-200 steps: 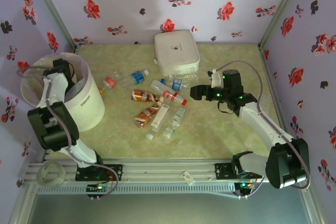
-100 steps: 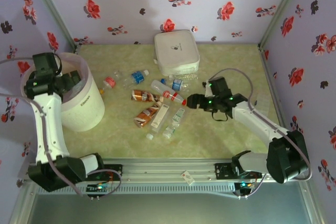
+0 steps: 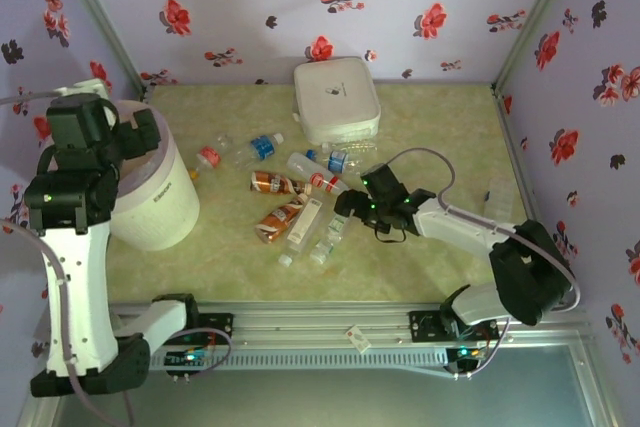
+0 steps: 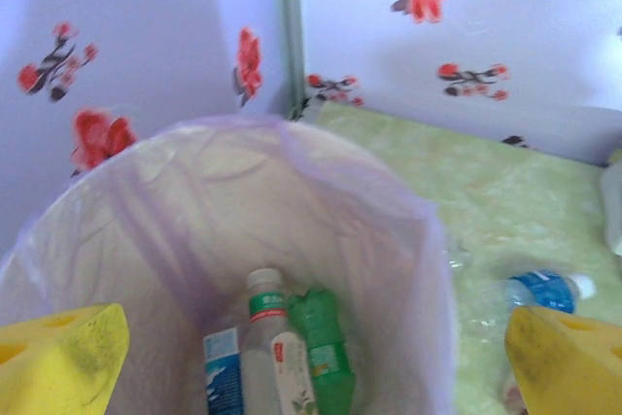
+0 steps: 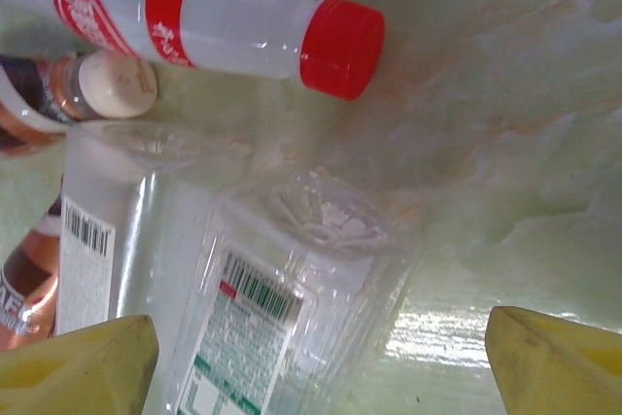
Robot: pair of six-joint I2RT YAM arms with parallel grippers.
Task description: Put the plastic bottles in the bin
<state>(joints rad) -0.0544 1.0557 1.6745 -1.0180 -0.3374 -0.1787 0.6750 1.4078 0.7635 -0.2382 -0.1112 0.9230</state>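
Note:
The bin (image 3: 155,202) stands at the table's left, its pale bag (image 4: 321,191) holding a clear white-capped bottle (image 4: 260,332), a green bottle (image 4: 326,352) and a blue-labelled one (image 4: 222,366). My left gripper (image 3: 138,137) hovers over the bin's rim, open and empty (image 4: 311,376). Several plastic bottles (image 3: 300,192) lie mid-table. My right gripper (image 3: 346,207) is low at the pile's right edge, open (image 5: 316,366), straddling a crushed clear bottle (image 5: 282,308) with a green-white label. Beside that lie a red-capped bottle (image 5: 224,17), a brown-wrapped one (image 5: 107,85) and a tall clear one (image 5: 97,240).
A flat white square box (image 3: 337,99) sits at the back centre. A red-capped bottle (image 3: 208,157) and a blue-labelled one (image 3: 263,145) lie between the bin and the pile. Another small clear bottle (image 3: 497,197) rests near the right wall. Flowered walls close three sides.
My left arm has lifted and drawn back above the bin. My right gripper has moved left and down, from beside the pile to over the crushed clear bottle.

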